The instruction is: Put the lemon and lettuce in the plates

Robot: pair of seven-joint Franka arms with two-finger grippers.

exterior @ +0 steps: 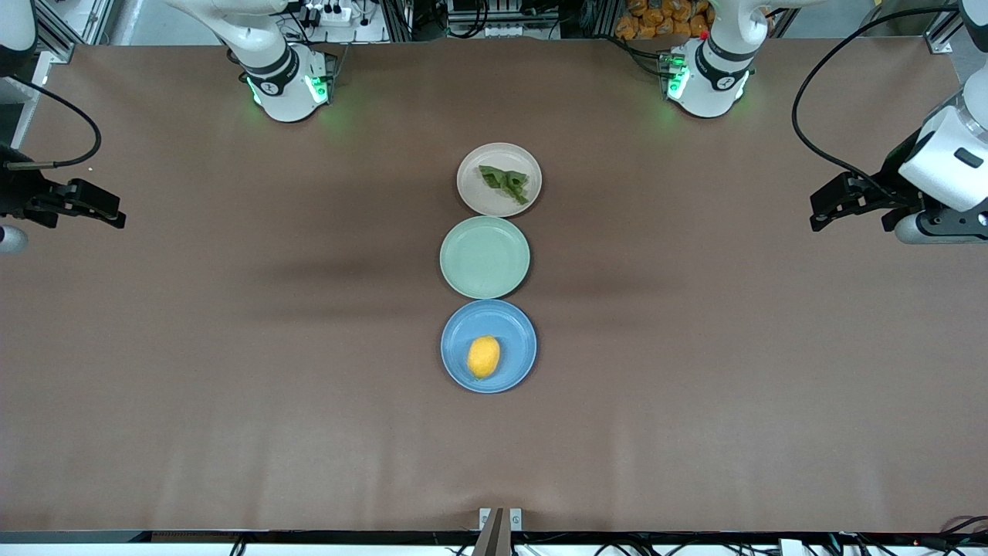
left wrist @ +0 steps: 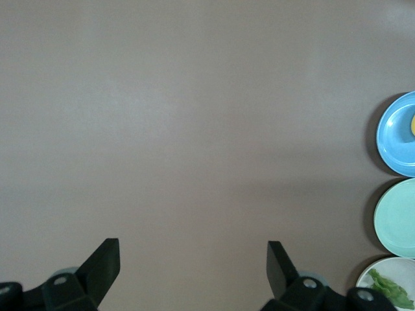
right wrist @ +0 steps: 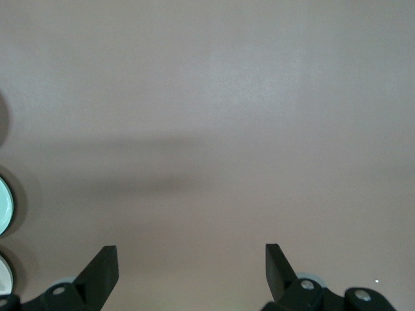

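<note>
The yellow lemon (exterior: 483, 357) lies in the blue plate (exterior: 521, 340), the plate nearest the front camera; an edge of the lemon (left wrist: 412, 124) and the blue plate (left wrist: 395, 139) also show in the left wrist view. The green lettuce (exterior: 504, 182) lies in the beige plate (exterior: 472, 193), the plate farthest from the camera; the lettuce (left wrist: 391, 288) and the beige plate (left wrist: 368, 277) appear in the left wrist view too. My left gripper (exterior: 820, 210) (left wrist: 192, 249) hangs open and empty over the left arm's end of the table. My right gripper (exterior: 112, 210) (right wrist: 191, 249) hangs open and empty over the right arm's end.
A pale green plate (exterior: 485, 257) (left wrist: 399, 217) (right wrist: 4, 204) with nothing in it sits between the blue and beige plates, the three in a row at the table's middle. Brown tabletop lies under both grippers. A small metal bracket (exterior: 499, 519) sits at the table's near edge.
</note>
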